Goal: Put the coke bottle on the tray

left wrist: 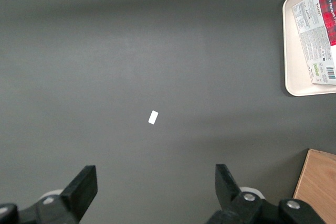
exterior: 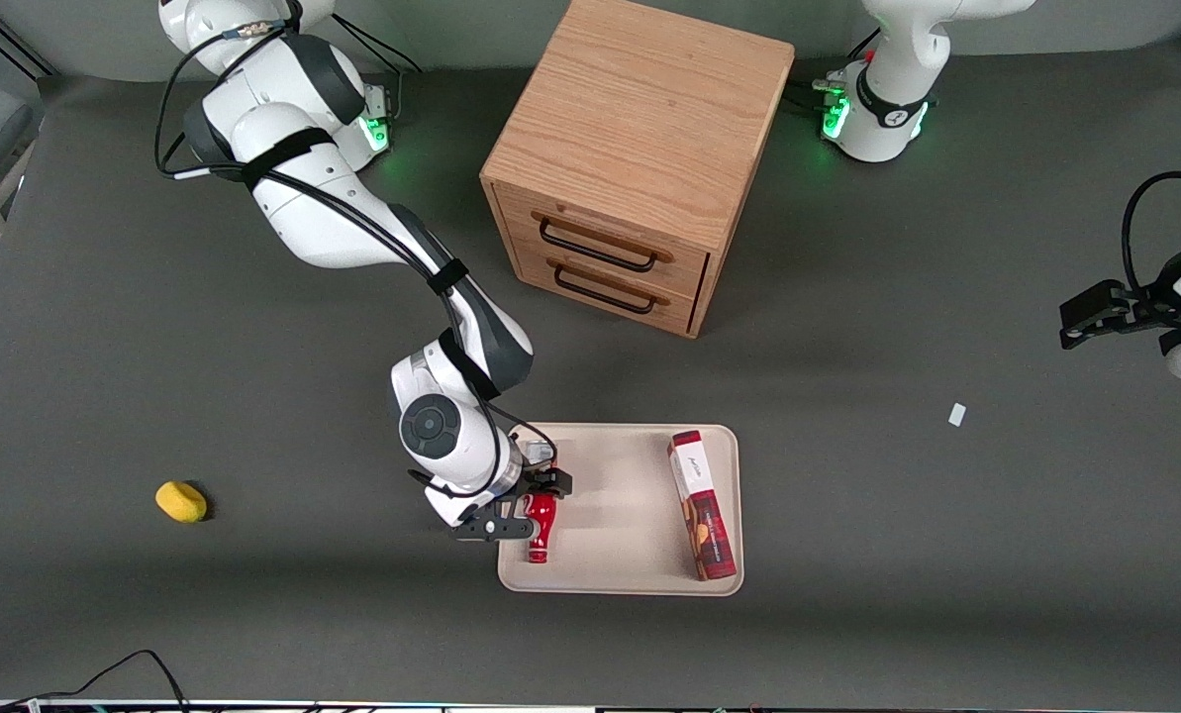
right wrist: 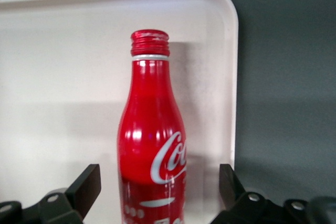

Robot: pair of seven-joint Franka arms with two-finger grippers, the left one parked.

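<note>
The coke bottle (exterior: pixel 541 530) lies flat on the beige tray (exterior: pixel 620 495), close to the tray's edge at the working arm's end, its red cap toward the front camera. In the right wrist view the bottle (right wrist: pixel 152 140) shows its white script logo over the tray's floor (right wrist: pixel 63 77). My right gripper (exterior: pixel 529 505) is low over the bottle's base end. It is open (right wrist: pixel 159 179), one finger (right wrist: pixel 86 184) on each side of the bottle with a gap to each. The tray's corner also shows in the left wrist view (left wrist: pixel 294 51).
A red-and-white rectangular box (exterior: pixel 702 505) lies on the tray's parked-arm side, also in the left wrist view (left wrist: pixel 317 35). A wooden drawer cabinet (exterior: pixel 630 158) stands farther from the front camera. A yellow object (exterior: pixel 181 501) and a white scrap (exterior: pixel 957 414) lie on the table.
</note>
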